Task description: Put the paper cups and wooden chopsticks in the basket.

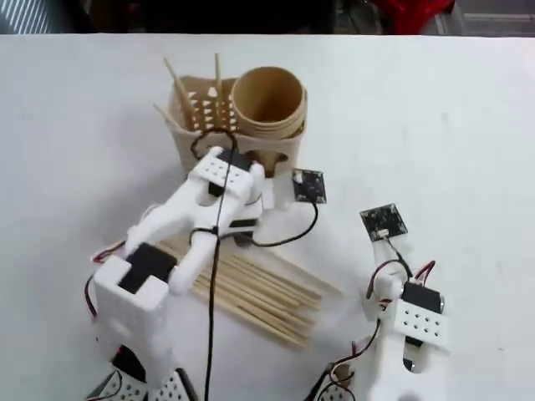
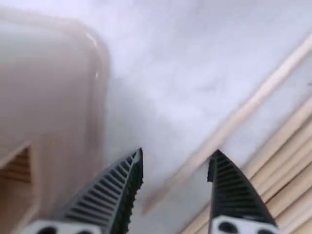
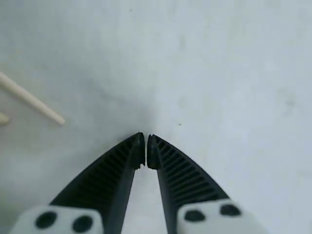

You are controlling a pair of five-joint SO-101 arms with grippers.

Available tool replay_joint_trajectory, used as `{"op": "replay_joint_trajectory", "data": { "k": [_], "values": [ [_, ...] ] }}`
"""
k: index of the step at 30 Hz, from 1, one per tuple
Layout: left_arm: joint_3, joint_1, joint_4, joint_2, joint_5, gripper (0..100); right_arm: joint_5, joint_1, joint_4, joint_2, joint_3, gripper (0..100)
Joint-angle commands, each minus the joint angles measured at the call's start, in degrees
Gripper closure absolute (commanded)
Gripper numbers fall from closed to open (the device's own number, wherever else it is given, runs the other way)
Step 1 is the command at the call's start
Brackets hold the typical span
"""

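- wooden chopsticks [image 1: 259,296] are lying in a loose pile on the white table [image 1: 435,109]; a few more are standing in the basket [image 1: 185,150].
- paper cups [image 1: 267,104] are sitting stacked inside that basket.
- left gripper [image 2: 178,155] is hovering with fingers apart over a stray chopstick [image 2: 243,113], just beside the basket.
- right gripper [image 3: 146,137] is hanging closed and empty above the table.

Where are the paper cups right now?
In the high view the paper cups sit stacked inside the basket at the far side of the table, right of the upright chopsticks.
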Motion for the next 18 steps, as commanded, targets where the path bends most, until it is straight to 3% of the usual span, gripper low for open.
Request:
{"op": "replay_joint_trajectory", "data": {
  "k": [1, 10, 18],
  "values": [
    [-1.4, 4.1, -2.5, 0.3, -0.6, 82, 0.4, 0.7, -0.7, -1.4, -0.3, 97.1],
    [-1.4, 4.8, 2.9, 0.2, -7.3, 98, 0.4, 0.7, -0.7, -1.4, -0.3, 97.1],
    [-2.5, 4.8, 8.6, -4.3, -3.7, 98, 0.3, 0.7, -0.7, -1.4, -0.3, 97.2]
  ]
}}
